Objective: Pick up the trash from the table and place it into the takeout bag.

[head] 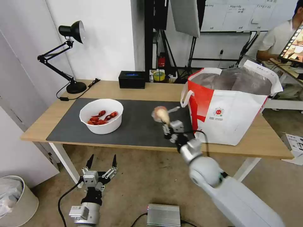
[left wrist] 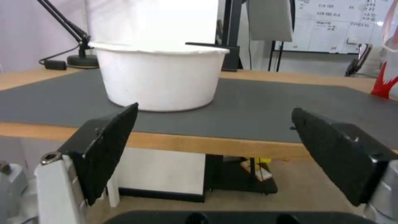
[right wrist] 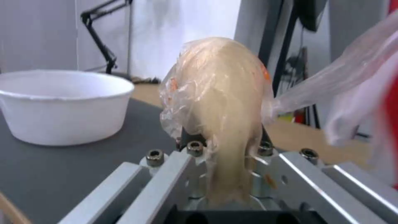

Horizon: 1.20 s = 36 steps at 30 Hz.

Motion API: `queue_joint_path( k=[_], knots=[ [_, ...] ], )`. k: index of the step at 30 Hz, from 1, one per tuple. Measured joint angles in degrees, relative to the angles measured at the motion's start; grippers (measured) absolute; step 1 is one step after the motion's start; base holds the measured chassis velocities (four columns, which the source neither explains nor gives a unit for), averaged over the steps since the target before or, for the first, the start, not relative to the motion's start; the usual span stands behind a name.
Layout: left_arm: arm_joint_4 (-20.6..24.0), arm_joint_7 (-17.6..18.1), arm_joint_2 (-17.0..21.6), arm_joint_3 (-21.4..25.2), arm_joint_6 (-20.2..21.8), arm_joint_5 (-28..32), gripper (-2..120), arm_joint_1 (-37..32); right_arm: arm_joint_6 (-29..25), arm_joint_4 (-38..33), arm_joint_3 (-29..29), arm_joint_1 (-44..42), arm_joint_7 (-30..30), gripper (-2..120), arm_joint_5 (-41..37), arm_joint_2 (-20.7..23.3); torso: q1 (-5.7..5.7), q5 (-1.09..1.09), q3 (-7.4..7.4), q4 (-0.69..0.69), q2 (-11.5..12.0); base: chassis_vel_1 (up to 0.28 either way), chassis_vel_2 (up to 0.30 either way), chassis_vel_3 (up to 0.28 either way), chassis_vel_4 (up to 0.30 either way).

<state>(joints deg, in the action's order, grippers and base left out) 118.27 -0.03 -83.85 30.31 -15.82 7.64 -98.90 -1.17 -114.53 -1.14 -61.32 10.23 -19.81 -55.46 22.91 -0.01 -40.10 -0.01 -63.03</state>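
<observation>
Right now the right gripper (head: 166,122) clamps the bagged beige lump (head: 161,114) upright above the mat (head: 139,126), takeout bag (head: 230,107) just to its right; the left gripper (head: 101,162) hangs spread below the table (head: 246,148) edge

The right arm (head: 233,195) is a smooth pale grey-white shell with a rounded ball-like joint and a silver wrist cylinder; a thin black cable loops beside it. The right gripper (right wrist: 222,146) has a bare aluminium frame studded with hex-socket screws. The left gripper (head: 101,163) has slim black tapering fingers (left wrist: 108,146) with textured flat pads on white and silver mounts, over a silver wrist with a black cable.
</observation>
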Motion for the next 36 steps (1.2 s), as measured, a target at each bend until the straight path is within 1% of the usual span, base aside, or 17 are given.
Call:
queue_joint_path(
  k=[2,3,5,6,9,15,21,24,25,28,29,32,33,36],
  knots=[
    [0.0,0.0,0.2,0.0,0.0,0.0,100,0.2,-1.3,-1.7,-2.8,-3.5,-0.4,7,0.8,-0.2,0.00,0.00,0.00,0.01,0.0,0.000,0.000,0.000,0.000],
    [0.0,0.0,0.2,0.0,0.0,0.0,100,0.2,-1.3,-1.7,-2.8,-3.5,-0.4,7,0.8,-0.2,0.00,0.00,0.00,0.01,0.0,0.000,0.000,0.000,0.000],
    [-0.2,0.0,0.3,0.1,0.0,0.1,100,0.4,-2.9,-2.9,-5.7,-7.0,-1.0,7,1.6,-0.7,0.00,0.01,0.00,0.01,0.0,0.000,0.000,0.000,0.000],
    [-0.2,0.0,0.3,0.1,0.0,0.1,100,0.4,-2.9,-2.9,-5.7,-7.0,-1.0,7,1.6,-0.7,0.00,0.01,0.00,0.01,0.0,0.000,0.000,0.000,0.000],
    [-0.6,0.0,0.3,0.5,0.0,0.2,100,0.4,-6.7,-4.5,-10.3,-11.5,-2.4,7,2.9,-1.8,0.00,0.01,0.00,0.01,0.0,0.000,0.000,0.000,0.000],
    [-1.1,0.0,0.7,0.6,0.0,0.5,100,0.4,-9.8,-5.8,-13.7,-13.7,-3.8,6,1.6,-3.0,0.00,0.00,-0.01,0.01,0.0,0.000,0.000,0.000,0.000],
    [-1.1,0.0,0.7,0.7,-0.1,0.5,100,0.4,-10.3,-8.2,-14.9,-10.9,-2.8,6,-2.0,-2.5,0.00,0.01,-0.01,0.02,0.0,0.000,0.000,0.000,0.000],
    [-0.9,-0.1,0.6,0.5,-0.1,0.4,100,0.2,-9.2,-9.2,-15.9,-7.4,-0.5,6,-4.7,-0.6,0.01,0.01,-0.01,0.02,0.0,0.000,0.000,0.000,0.000],
    [-0.9,-0.1,0.6,0.5,-0.1,0.4,100,0.2,-9.2,-9.2,-15.9,-7.4,-0.5,6,-4.7,-0.6,0.01,0.01,-0.01,0.02,0.0,0.000,0.000,0.000,0.000],
    [-0.8,-0.1,0.4,0.1,-0.1,0.1,100,0.0,-7.9,-9.0,-17.8,-4.0,1.3,6,-7.7,1.8,0.01,0.01,-0.01,0.01,0.0,0.000,0.000,0.000,0.000],
    [-0.8,-0.1,0.4,0.1,-0.1,0.1,100,0.0,-7.9,-9.0,-17.8,-4.0,1.3,6,-7.7,1.8,0.01,0.01,-0.01,0.01,0.0,0.000,0.000,0.000,0.000],
    [-0.8,-0.2,0.3,-0.3,-0.1,-0.3,100,-0.1,-6.4,-8.2,-19.8,-0.5,2.5,6,-10.5,4.4,0.01,0.00,-0.01,0.01,0.0,0.000,0.000,0.000,0.000],
    [-0.8,-0.2,0.3,-0.3,-0.1,-0.3,100,-0.1,-6.4,-8.2,-19.8,-0.5,2.5,6,-10.5,4.4,0.01,0.00,-0.01,0.01,0.0,0.000,0.000,0.000,0.000],
    [-0.8,-0.2,0.1,-0.7,-0.1,-0.8,100,-0.2,-4.4,-6.8,-21.3,3.7,3.7,6,-13.3,6.7,0.01,0.00,-0.01,0.01,0.0,0.000,0.000,0.000,0.000]
  ],
)
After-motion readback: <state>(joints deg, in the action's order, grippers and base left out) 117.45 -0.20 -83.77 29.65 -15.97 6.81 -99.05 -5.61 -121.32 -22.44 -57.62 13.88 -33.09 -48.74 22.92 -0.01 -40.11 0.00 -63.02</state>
